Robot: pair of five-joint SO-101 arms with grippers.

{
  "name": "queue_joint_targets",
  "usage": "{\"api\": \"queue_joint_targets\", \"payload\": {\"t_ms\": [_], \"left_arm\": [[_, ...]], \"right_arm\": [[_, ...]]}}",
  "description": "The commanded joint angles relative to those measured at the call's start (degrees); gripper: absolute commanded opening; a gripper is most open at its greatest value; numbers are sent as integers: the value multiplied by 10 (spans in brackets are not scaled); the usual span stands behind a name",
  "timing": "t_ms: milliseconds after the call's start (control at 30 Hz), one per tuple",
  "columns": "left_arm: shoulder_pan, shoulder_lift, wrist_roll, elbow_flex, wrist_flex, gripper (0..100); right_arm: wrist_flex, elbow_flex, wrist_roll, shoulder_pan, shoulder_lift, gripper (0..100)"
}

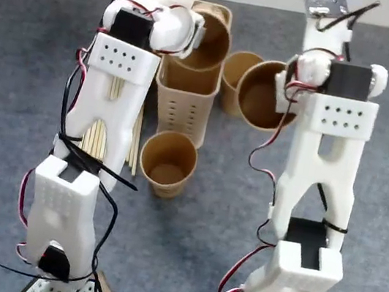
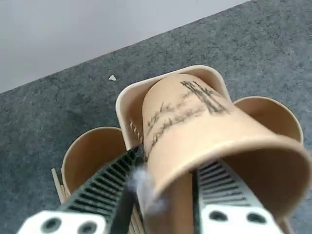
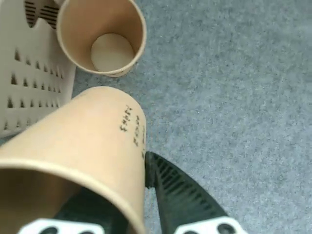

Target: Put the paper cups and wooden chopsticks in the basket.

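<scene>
**Both grippers at paper cups by the basket**

Nearest, the left gripper has its ribbed black fingers opening on a tilted cup near the rim. This cup hangs over the far end of the basket. Dark print runs along its tan side, too smeared to make out. The right gripper pinches another cup just beside the basket, on the right arm's side. One finger shows and the other is mostly hidden under the cup wall. This cup is held clear of the carpet. A third cup stands upright against the basket's near end, brown with a paler bottom. A fourth cup sits beside the basket too, half covered by the right arm's cup. The chopsticks lie alongside the beige, hole-punched basket on the left arm's side, mostly hidden beneath that arm
</scene>
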Motion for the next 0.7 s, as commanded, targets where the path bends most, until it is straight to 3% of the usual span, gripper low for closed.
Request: {"api": "queue_joint_targets", "payload": {"t_ms": [0,300,433,667], "left_arm": [[-19,-3,3,-17,0,200],[-36,-3,2,-14,-128,200],[-20,-2,2,-13,-174,200],[-14,2,4,-12,-191,200]], "right_arm": [[-17,-25,-4,-7,-10,5],[-73,-49,-8,-7,-11,5],[-73,-115,-51,-7,-11,5],[-72,-184,-55,-20,-7,5]]}}
